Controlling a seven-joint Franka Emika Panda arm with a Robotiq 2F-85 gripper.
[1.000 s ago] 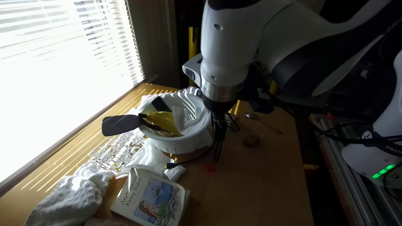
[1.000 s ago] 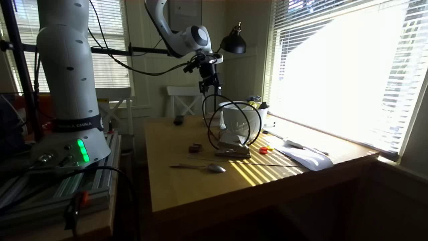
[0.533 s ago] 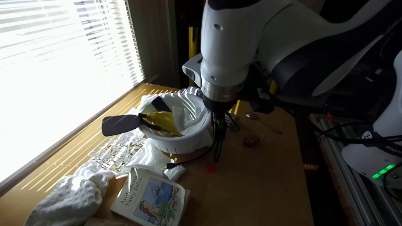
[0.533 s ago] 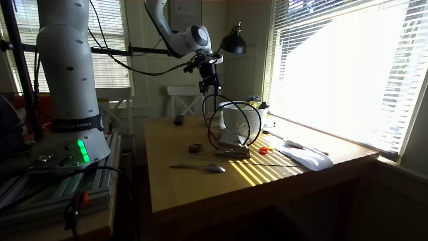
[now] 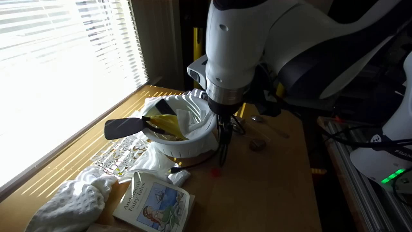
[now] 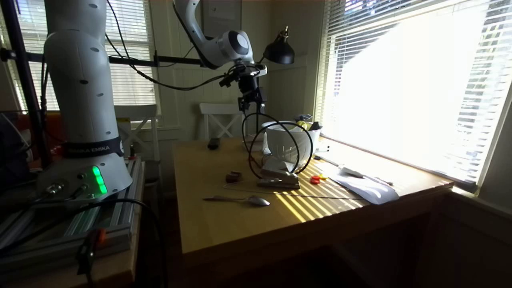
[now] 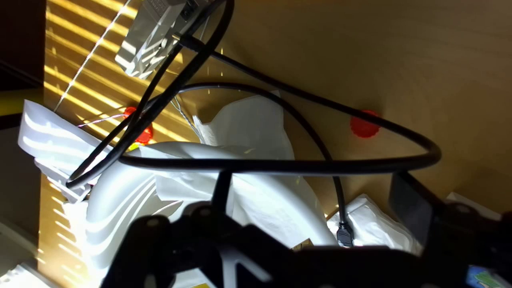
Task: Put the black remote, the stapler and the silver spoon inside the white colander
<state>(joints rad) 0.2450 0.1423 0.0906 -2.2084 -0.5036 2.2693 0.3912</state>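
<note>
The white colander (image 5: pixel 186 149) stands upright in both exterior views (image 6: pixel 280 144); its rim and wall show in the wrist view (image 7: pixel 116 216). It holds a dark spatula (image 5: pixel 124 128), a yellow item and white wrapping. The silver spoon (image 6: pixel 258 201) lies on the table, also here (image 5: pixel 257 118). A black remote-like block (image 6: pixel 214 143) lies near the far table edge. I cannot tell for sure which thing is the stapler. My gripper (image 7: pixel 313 175) is open above the colander's side, also seen here (image 6: pixel 252 110). A black cable (image 7: pixel 276 165) crosses its fingertips.
Cable loops rise from the table to the gripper. A grey box (image 7: pixel 156 36) and a small brown object (image 6: pixel 233 177) lie near the colander. A book (image 5: pixel 161 203), a cloth (image 5: pixel 74 199), red caps (image 5: pixel 215 172) and a white sheet (image 6: pixel 372 191) lie around.
</note>
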